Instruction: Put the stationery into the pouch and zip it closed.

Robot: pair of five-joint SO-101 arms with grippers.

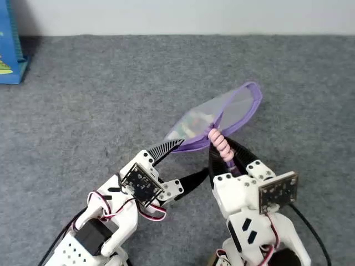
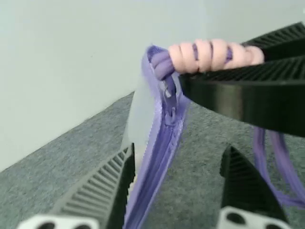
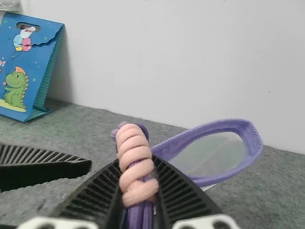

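— While the right gripper (image 3: 137, 167) is pinching the pink zipper pull (image 3: 133, 145), where is the pouch (image 1: 224, 113) lying?
— Its long axis is slanting away from both arms; the left gripper (image 2: 178, 152) is sitting spread astride the pouch's near end, nearer that corner.

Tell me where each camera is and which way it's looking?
High view: above the table, looking down on the purple pouch, the left gripper and the right gripper.
Left wrist view: on the left wrist, facing the pouch's zip edge past its own gripper.
Right wrist view: on the right wrist, facing the wall over its own gripper.
All three share the pink pull that the right gripper holds.
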